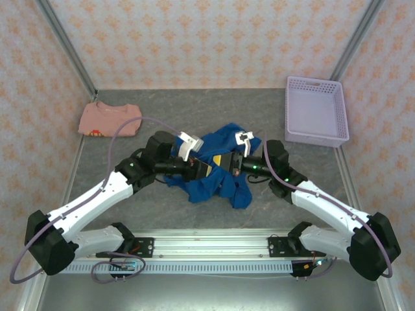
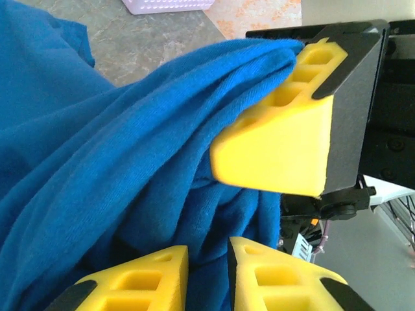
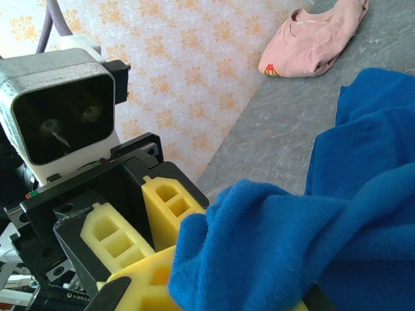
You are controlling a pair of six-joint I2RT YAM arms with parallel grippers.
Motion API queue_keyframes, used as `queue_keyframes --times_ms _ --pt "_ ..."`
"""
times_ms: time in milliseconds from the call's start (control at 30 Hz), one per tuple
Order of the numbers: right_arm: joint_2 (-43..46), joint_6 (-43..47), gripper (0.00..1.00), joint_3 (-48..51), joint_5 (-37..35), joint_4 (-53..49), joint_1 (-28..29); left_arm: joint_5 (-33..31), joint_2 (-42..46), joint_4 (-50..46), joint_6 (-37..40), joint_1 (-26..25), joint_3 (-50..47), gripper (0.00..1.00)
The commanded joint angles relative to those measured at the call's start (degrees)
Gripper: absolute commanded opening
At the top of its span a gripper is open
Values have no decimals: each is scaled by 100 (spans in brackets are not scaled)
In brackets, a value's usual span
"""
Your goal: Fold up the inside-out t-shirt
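Blue t-shirt [image 1: 209, 188] lies bunched, long axis unclear, collar hidden; right gripper [image 1: 220, 161] clamps a fold; left gripper [image 2: 207, 280] fingers barely parted.

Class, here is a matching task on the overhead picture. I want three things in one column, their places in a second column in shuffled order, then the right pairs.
Things:
1. blue t-shirt
2. pink shirt
3. lilac basket

Places:
A. far right corner
B. far left corner, lying flat
C. centre, crumpled in a heap

Pairs: 1-C, 2-B, 3-A
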State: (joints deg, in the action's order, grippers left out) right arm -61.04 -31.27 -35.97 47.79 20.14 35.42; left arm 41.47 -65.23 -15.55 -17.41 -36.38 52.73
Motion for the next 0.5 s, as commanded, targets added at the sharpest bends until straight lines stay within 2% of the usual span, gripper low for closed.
queue_keyframes --times_ms 0,300,467 --pt "70 155 0 -165 -42 104 -9 102 -66 166 115 -10 221 24" --pt "83 174 0 -182 -33 60 -9 -272 -129 60 194 -1 327 31" --pt "109 198 0 -205 -42 25 -9 -67 -234 184 147 -3 338 31"
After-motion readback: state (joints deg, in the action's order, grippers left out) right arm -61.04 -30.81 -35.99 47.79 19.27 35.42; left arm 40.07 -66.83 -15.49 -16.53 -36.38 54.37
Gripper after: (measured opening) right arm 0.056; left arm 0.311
